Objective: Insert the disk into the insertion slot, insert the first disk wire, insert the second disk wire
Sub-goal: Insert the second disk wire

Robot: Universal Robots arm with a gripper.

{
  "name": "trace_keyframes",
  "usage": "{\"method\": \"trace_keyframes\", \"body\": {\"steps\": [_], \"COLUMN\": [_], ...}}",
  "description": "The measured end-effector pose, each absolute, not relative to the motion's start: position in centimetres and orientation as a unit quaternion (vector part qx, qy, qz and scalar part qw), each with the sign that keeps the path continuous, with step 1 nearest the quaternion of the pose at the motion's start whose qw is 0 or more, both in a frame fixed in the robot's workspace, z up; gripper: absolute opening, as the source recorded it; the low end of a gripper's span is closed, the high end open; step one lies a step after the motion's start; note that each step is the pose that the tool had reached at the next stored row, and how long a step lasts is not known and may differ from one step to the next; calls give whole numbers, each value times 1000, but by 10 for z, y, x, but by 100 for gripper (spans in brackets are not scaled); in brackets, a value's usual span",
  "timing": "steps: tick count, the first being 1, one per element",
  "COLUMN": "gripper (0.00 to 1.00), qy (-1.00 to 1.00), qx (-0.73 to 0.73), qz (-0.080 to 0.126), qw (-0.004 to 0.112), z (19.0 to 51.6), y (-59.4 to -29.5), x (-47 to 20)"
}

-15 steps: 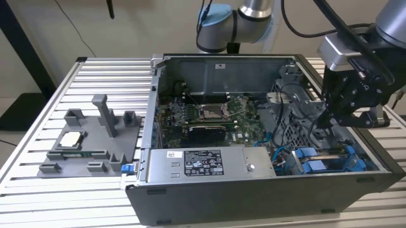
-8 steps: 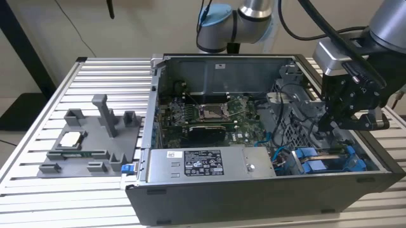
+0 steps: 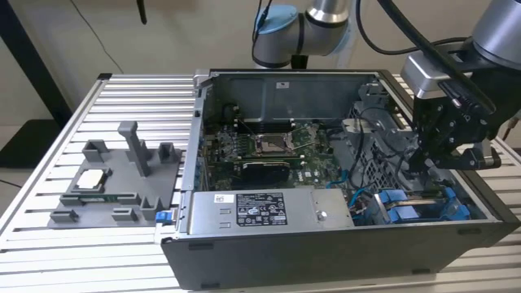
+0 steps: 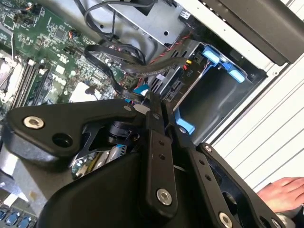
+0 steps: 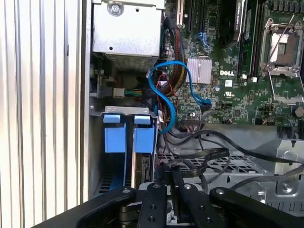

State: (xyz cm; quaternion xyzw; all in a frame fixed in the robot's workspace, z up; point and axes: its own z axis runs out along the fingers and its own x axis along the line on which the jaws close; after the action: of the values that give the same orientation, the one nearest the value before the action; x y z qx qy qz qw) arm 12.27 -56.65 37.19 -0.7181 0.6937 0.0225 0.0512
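**Gripper over the drive bay, fingers pinched on a cable**

The arm reaches down into the open computer case [image 3: 342, 183] that lies on a slatted table [image 3: 122, 97]. In the exterior view the gripper [image 3: 429, 160] hangs over the corner of the case toward the exterior view's right, just above the blue carriers in the drive cage.

In the second wrist view the fingers [image 4: 154, 107] stand nearly together, with only a thin gap, and their tips meet a dark cable [image 4: 137, 66] beside a small blue connector; whether they truly grip the cable cannot be told for sure. In the first wrist view the fingertips [image 5: 167, 172] sit pressed close among black wires, just beside the cage.

The disk [image 5: 142, 168] sits in the slot [image 5: 102, 183] of the grey cage, its blue carrier tab [image 5: 144, 135] at the cage mouth beside a second blue tab [image 5: 115, 134]. In the exterior view the blue carriers [image 3: 403, 204] show at the same corner.

A blue data cable [image 5: 166, 95] loops from the motherboard [image 5: 237, 71] toward the cage. The power supply [image 3: 269, 210] lies along the near side of the case. A grey fixture [image 3: 114, 177] with parts stands on the table at the exterior view's left. A hand [image 4: 282, 192] rests at the table edge in the second wrist view.
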Motion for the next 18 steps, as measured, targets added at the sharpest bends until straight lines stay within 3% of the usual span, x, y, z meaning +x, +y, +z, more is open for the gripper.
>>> {"method": "trace_keyframes", "body": {"steps": [18], "gripper": [16], "qy": [694], "qx": [-718], "qz": [22], "qw": [51], "z": [364], "y": [-567], "x": [123]}}
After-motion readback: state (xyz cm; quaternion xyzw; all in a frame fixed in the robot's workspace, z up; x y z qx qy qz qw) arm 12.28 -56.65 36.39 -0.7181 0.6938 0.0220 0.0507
